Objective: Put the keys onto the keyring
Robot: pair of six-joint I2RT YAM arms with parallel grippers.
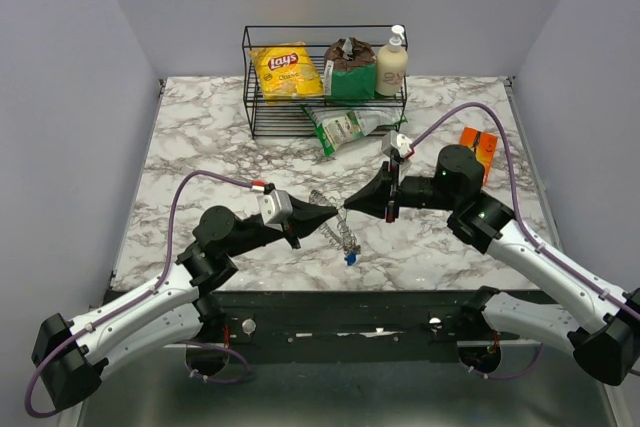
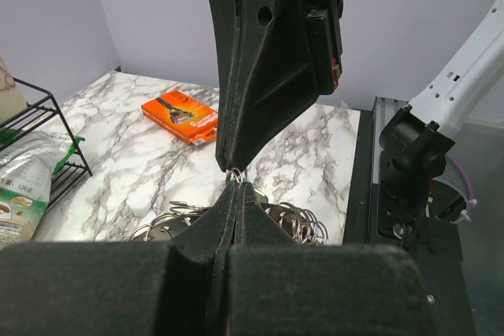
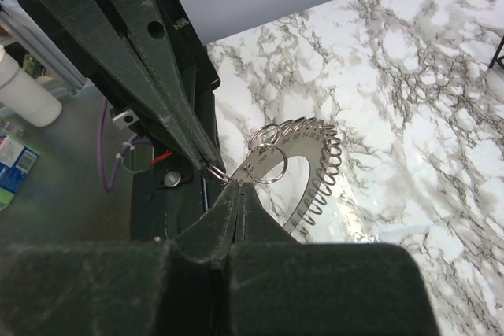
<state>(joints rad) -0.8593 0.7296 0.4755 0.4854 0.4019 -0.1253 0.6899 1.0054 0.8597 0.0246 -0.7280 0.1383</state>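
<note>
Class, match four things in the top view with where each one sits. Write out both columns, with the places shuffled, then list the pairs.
Things:
1 yellow chip bag
2 white bottle
3 orange box
4 green packet

Places:
a right end of the wire basket
b on the table, far right
c left end of the basket
d sticking out of the basket's front

Pairs: 1-c, 2-a, 3-b, 4-d

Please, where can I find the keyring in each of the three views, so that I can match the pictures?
Top external: the keyring is just below centre, under the two arms' tips.
Left wrist: low centre, its coils showing behind the near fingers.
Right wrist: centre right, a coiled arc over the marble table.
Shared landmark: the spot where the left gripper and the right gripper meet tip to tip.
</note>
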